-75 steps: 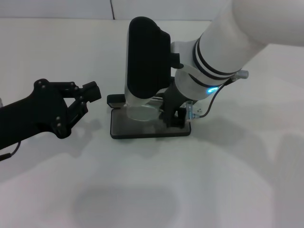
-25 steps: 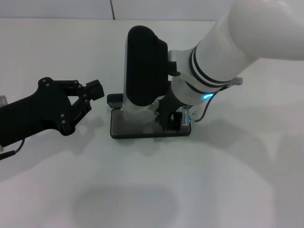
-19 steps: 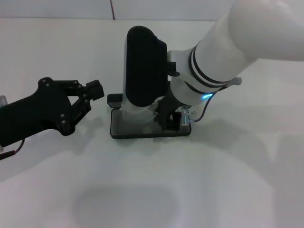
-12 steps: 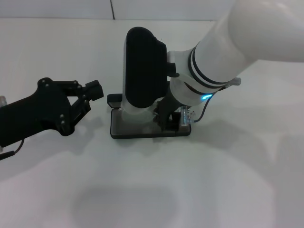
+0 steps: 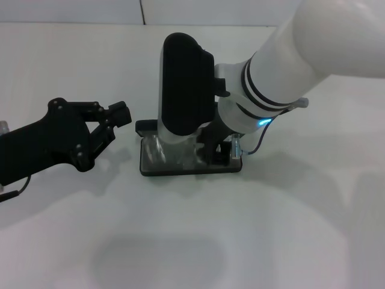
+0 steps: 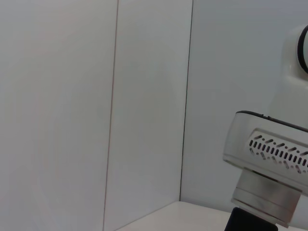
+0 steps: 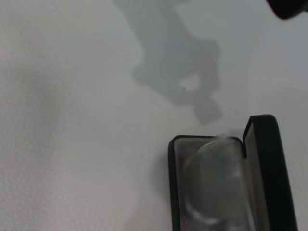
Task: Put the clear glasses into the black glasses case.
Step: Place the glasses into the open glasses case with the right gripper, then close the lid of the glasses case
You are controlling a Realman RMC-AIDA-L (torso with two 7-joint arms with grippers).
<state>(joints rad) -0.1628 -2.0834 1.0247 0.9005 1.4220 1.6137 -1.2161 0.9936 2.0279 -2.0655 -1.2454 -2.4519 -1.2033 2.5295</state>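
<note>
Head view showed no legible lettering. The clear glasses [image 5: 161, 150] hung just over the open black glasses case [image 5: 180, 167]; the right gripper [image 5: 212, 150] was obscured, but held them. The left gripper [image 5: 117, 117] hovered beside, nearly closed.

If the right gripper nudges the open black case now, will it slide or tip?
The black glasses case lies flat with its tray low, so sliding seems likelier than tipping. Its lid stands upright, so a high push might rock it. The smooth white table probably offers little grip.
</note>
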